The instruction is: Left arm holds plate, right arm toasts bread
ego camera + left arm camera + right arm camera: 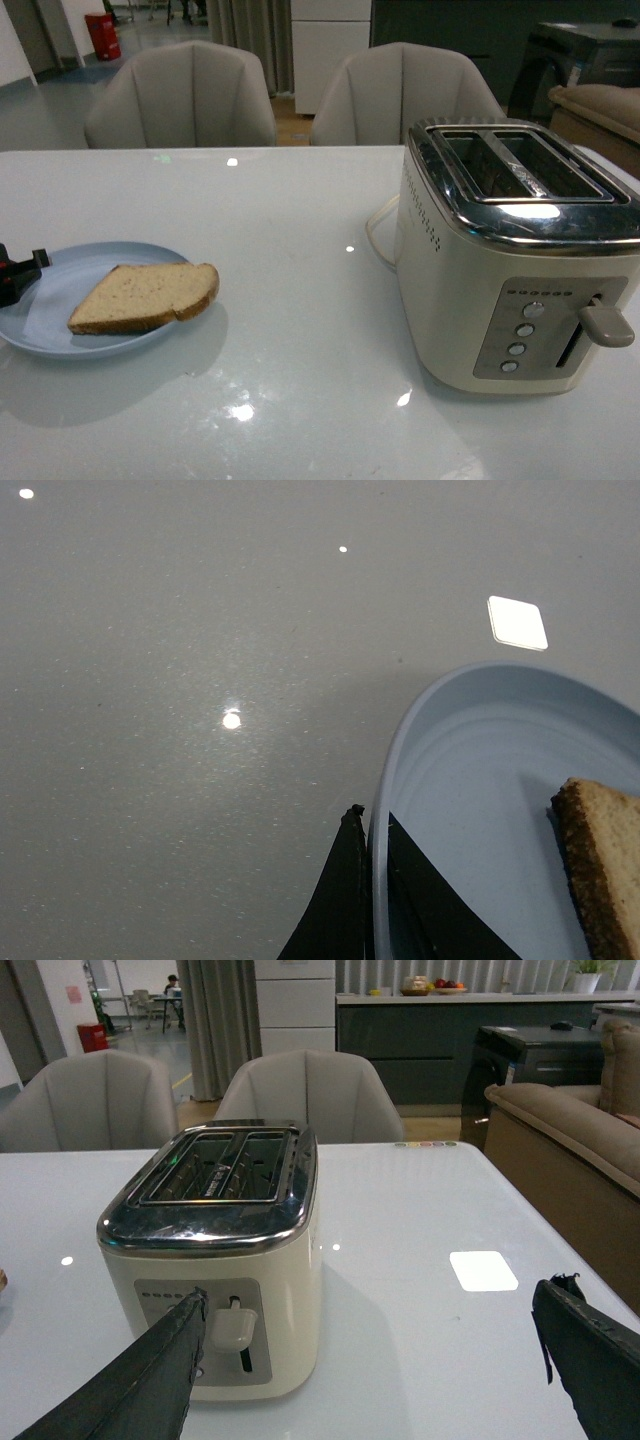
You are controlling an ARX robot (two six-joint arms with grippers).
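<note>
A pale blue plate [45,300] is held just above the white table at the left. A wedge of light brown bread [145,297] lies on it. My left gripper [18,272], black with a red mark, is shut on the plate's left rim. In the left wrist view its black fingers [345,890] pinch the plate rim [377,870], and the bread's crust [600,870] shows at the edge. My right gripper [370,1300] is open and empty, its fingers spread wide in front of the toaster [215,1260]. It is out of the front view.
A cream and chrome two-slot toaster [510,270] stands at the right, slots empty, lever [605,325] up, cord [378,235] behind it. Two beige chairs [185,95] stand behind the table. A sofa [570,1150] is off the table's right side.
</note>
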